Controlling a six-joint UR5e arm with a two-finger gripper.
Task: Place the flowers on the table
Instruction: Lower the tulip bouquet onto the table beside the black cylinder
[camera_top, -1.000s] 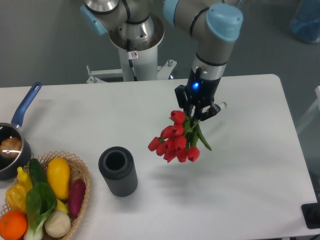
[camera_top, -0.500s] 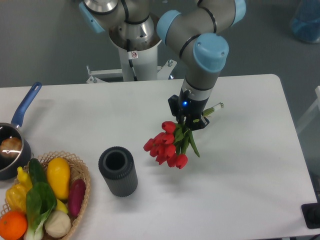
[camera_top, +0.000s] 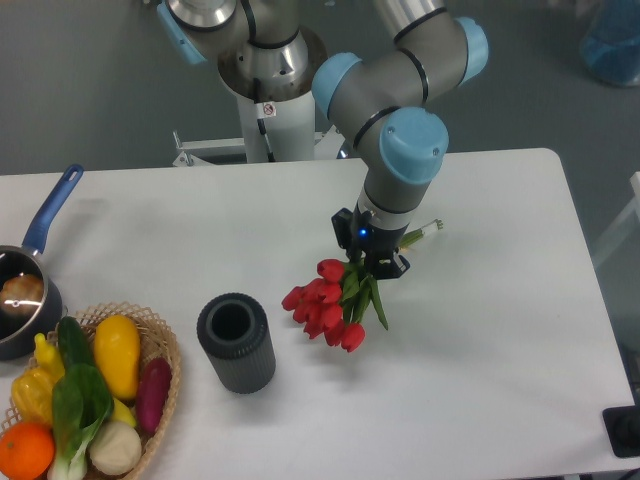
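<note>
The flowers (camera_top: 322, 303) are a bunch of red tulips with green stems and leaves, tilted heads down and to the left, close above the white table (camera_top: 480, 330). My gripper (camera_top: 371, 259) is shut on the stems near their middle; the cut stem ends (camera_top: 424, 233) stick out to the right. The flower heads hang right of the grey cylinder (camera_top: 236, 342). I cannot tell whether the lowest heads touch the table.
A wicker basket (camera_top: 150, 385) with produce sits at the front left. A blue-handled pot (camera_top: 25, 290) stands at the left edge. The arm's base (camera_top: 268, 100) rises behind the table's far edge.
The gripper has moved left and down with the flowers. The flower heads are now lower and nearer the grey cylinder.
</note>
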